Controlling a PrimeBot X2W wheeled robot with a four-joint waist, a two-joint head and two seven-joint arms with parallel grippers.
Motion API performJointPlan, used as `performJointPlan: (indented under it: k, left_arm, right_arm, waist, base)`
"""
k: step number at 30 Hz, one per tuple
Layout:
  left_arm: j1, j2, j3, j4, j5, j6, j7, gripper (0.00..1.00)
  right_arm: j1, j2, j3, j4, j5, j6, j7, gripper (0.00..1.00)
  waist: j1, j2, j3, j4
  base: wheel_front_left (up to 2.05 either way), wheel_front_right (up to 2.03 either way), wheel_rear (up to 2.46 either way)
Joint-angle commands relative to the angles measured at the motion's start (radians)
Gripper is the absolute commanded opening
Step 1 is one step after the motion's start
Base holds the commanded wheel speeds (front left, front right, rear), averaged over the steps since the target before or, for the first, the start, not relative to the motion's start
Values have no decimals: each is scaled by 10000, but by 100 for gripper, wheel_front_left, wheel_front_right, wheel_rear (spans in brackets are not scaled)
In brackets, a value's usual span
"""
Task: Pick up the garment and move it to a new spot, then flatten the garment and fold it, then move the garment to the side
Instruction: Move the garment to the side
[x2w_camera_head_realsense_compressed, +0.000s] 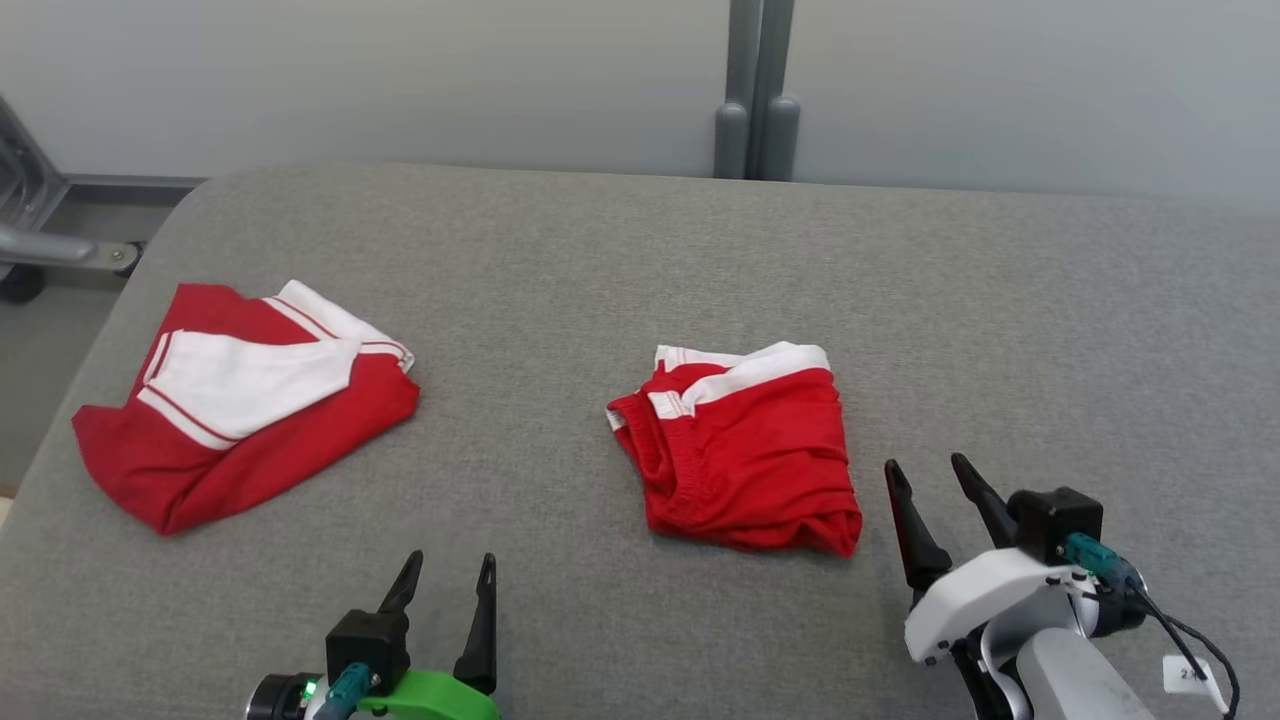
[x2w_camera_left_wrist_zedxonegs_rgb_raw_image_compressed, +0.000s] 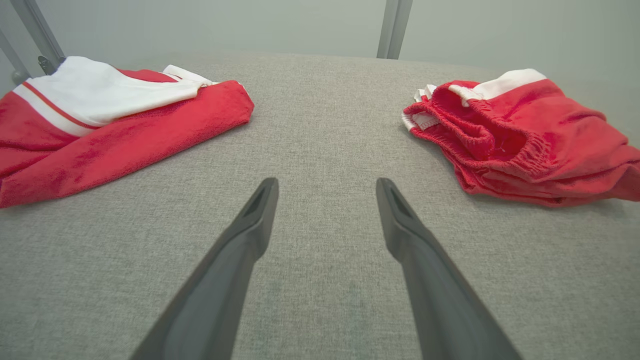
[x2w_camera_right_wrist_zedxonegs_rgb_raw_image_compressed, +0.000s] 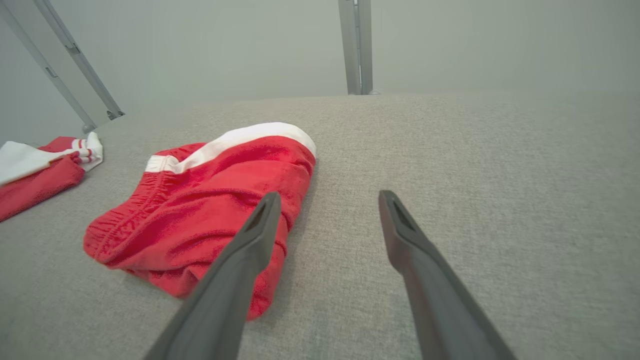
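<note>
A folded red garment with white trim, a pair of shorts (x2w_camera_head_realsense_compressed: 745, 455), lies in the middle of the grey padded table (x2w_camera_head_realsense_compressed: 640, 260). From my left wrist the shorts (x2w_camera_left_wrist_zedxonegs_rgb_raw_image_compressed: 525, 135) are ahead to the right; from my right wrist the shorts (x2w_camera_right_wrist_zedxonegs_rgb_raw_image_compressed: 210, 210) are ahead to the left. A second folded garment, red with white panels (x2w_camera_head_realsense_compressed: 240, 400), lies at the table's left. My right gripper (x2w_camera_head_realsense_compressed: 925, 465) is open just right of the shorts' near corner, apart from them. My left gripper (x2w_camera_head_realsense_compressed: 452, 560) is open near the front edge, between the two garments. Both hold nothing.
A grey post (x2w_camera_head_realsense_compressed: 757, 90) stands behind the table's far edge against a pale wall. A metal frame (x2w_camera_head_realsense_compressed: 40, 230) stands off the table's far left corner. Bare grey cloth (x2w_camera_head_realsense_compressed: 1050, 320) stretches to the right of the shorts.
</note>
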Motion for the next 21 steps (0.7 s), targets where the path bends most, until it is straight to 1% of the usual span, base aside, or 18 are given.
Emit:
performJointPlan:
  k: [1,5,11,16,19,20,21]
  left_arm:
    - [-175,40,-75,22,-73,49,11,100]
    - [-336,38,-340,32,-164,58,11,100]
    - [-577,35,-439,156,-269,-16,11,100]
    - [-668,32,-436,260,-415,-51,11,100]
    - [-765,34,-414,270,-423,-72,11,100]
    - [-787,34,-397,250,-409,-74,11,100]
    - [-812,34,-384,216,-394,-74,11,100]
  right_arm:
    - [-265,-29,-5,128,137,-15,-32,100]
    - [-987,-34,-91,855,390,-15,-32,100]
    - [-1943,-32,-325,2505,745,-15,-30,100]
    - [-2373,-35,-97,3905,1272,-15,-32,100]
    - [-2458,-24,179,4335,1612,-15,5,100]
    - [-2473,-6,292,4356,1704,-15,6,83]
    - [-2494,3,358,4265,1812,-13,8,4]
  waist:
    - [0,0,314,715]
    - [0,0,591,1334]
    - [0,0,1051,2012]
    - [0,0,1247,2220]
    - [0,0,1313,2202]
    - [0,0,1328,2170]
    - [0,0,1338,2128]
  base:
    - [0,0,0]
    - [0,0,0]
    - [0,0,0]
    - [0,0,0]
    - [0,0,0]
    - [0,0,0]
    - [0,0,0]
